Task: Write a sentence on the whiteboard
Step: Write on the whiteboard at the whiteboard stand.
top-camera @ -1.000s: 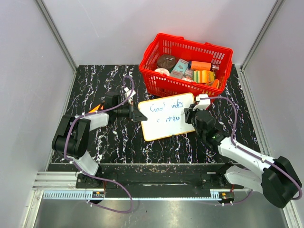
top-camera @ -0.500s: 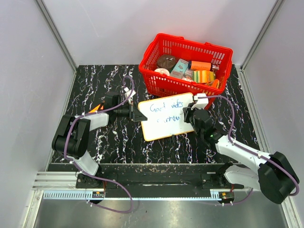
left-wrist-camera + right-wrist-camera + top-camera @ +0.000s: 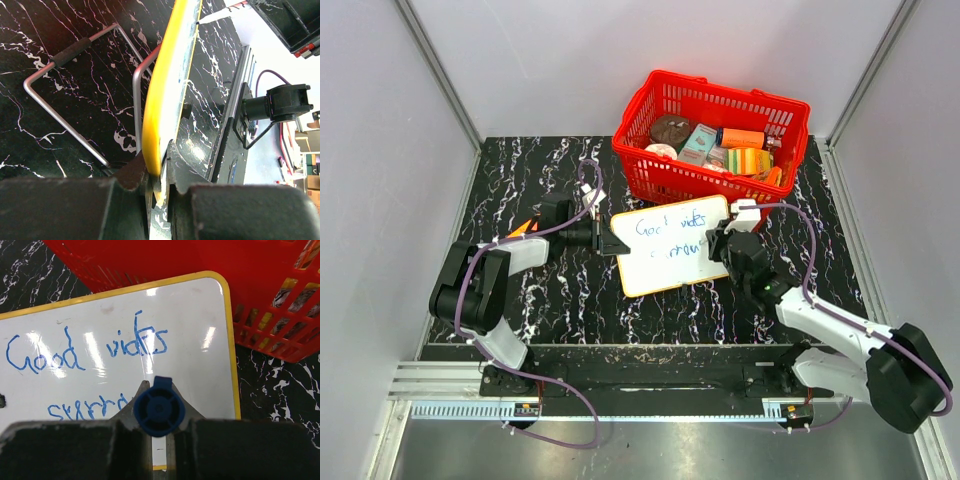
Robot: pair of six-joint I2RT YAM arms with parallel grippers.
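Two lines of the sentence [image 3: 85,347] sit on the whiteboard [image 3: 665,268], resting on the bench [image 3: 550,300] just before the red basket [image 3: 700,185], left end effector [image 3: 156,182] pinching its rim, right end effector [image 3: 159,412] clamped round the blue marker [image 3: 160,409], whose pressure could tip it or smear wet ink.
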